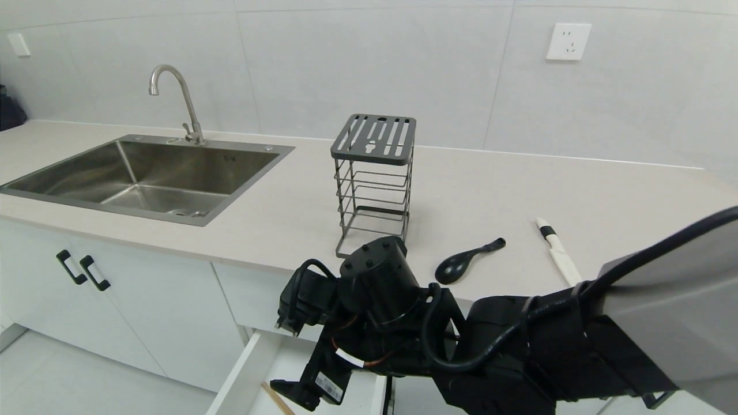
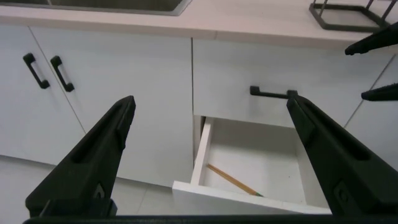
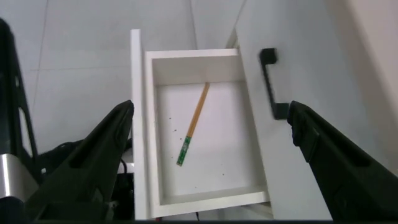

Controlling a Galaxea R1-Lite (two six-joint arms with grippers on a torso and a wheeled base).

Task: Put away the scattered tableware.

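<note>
The wire rack [image 1: 373, 178] stands upright on the desk [image 1: 490, 190]. A black spoon [image 1: 468, 261] lies flat on the desk just right of the rack's front corner, bowl toward the desk edge. Farther right of the rack lies a white utensil [image 1: 557, 252] with a dark band; whether it is a knife cannot be told. The sink [image 1: 147, 176] is set into the desk well to the left of the rack.

Below the desk edge in front of the rack, a white drawer [image 3: 200, 186] is pulled out. One wooden chopstick [image 3: 194, 124] lies aslant on its floor.

The right gripper [image 3: 210, 109] hangs over this drawer, below and in front of the rack. Its jaws are spread wide with nothing between them. The chopstick lies beneath it, apart from its fingers. The spoon and the white utensil are up on the desk, well apart from it.

The left gripper [image 2: 211, 102] is low and out in front of the drawer, facing the cabinet. Its jaws are likewise spread wide and empty, and the chopstick is well beyond its fingertips [image 2: 124, 115].
</note>
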